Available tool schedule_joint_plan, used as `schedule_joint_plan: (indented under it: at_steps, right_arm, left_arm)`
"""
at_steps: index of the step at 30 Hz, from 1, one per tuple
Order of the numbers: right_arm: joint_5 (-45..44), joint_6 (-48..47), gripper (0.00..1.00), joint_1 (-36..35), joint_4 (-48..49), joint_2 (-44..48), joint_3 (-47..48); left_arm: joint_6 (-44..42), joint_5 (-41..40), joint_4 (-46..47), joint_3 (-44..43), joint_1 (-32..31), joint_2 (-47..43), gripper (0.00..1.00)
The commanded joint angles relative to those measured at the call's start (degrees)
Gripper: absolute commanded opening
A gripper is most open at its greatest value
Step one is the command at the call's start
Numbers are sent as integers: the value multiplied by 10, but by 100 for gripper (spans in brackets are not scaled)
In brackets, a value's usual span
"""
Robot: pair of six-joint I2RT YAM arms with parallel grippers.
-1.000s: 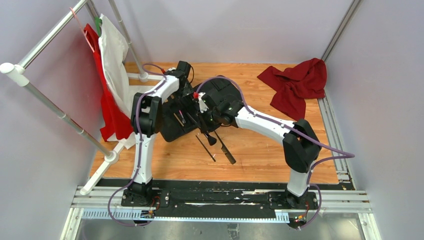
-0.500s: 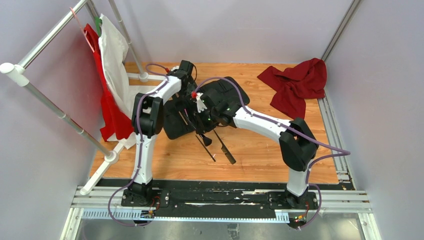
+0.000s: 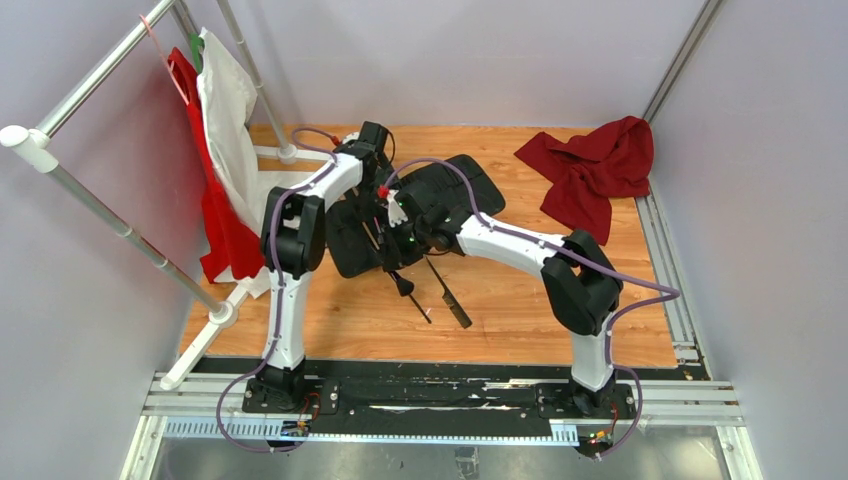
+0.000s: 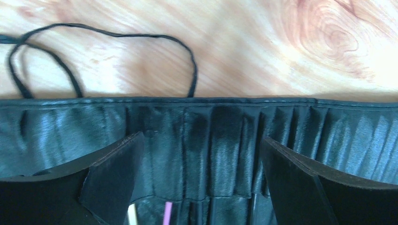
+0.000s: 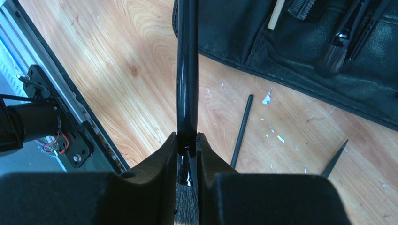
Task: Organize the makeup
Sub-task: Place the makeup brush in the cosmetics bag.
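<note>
Top view: the right gripper (image 3: 393,228) sits over the near edge of the black case (image 3: 455,185), and a black brush (image 3: 400,280) slants out of it toward the bases, bristle end low over the table (image 3: 540,310); a loose thin stick and a black comb lie on bare wood just beside it; the left gripper (image 3: 370,150) is at the case's far-left end. The red cloth (image 3: 595,165) lies well apart on the right; the garment rack (image 3: 120,230) crowds the left, so the open room is near and right.

Left wrist: the left gripper (image 4: 202,187) has its fingers (image 4: 112,178) spread wide over the case's slotted band (image 4: 211,136), nothing between them; whether they press the fabric I cannot tell; a pink handle (image 4: 167,213) shows in a slot; a thin cord (image 4: 117,35) loops on the wood.

Right wrist: the right gripper (image 5: 187,140) pinches the brush (image 5: 187,70) at its ferrule, the handle running ahead; the brush looks light, stiff and glossy, likely slippery, with soft bristles best left untouched; the ferrule seems the surest hold. Stowed brushes (image 5: 335,56) lie in the case (image 5: 291,70); the table's rail (image 5: 47,79) is near on the left.
</note>
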State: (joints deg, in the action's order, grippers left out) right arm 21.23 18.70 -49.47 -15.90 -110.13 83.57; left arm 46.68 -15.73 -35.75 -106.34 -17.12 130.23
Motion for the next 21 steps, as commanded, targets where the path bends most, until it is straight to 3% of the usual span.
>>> schedule_joint_plan:
  at_steps: [1, 13, 21]
  right_arm:
    - [13, 29, 1, 0, 18, -20, 31]
    - [-38, 95, 1, -16, -21, -77, 108]
    - [-61, 149, 1, -23, -31, -109, 149]
  left_arm:
    - [-15, -70, -36, 10, -1, -58, 98]
    - [-13, -202, -93, 58, 1, -142, 98]
    - [-16, -164, -59, 116, 31, -160, 98]
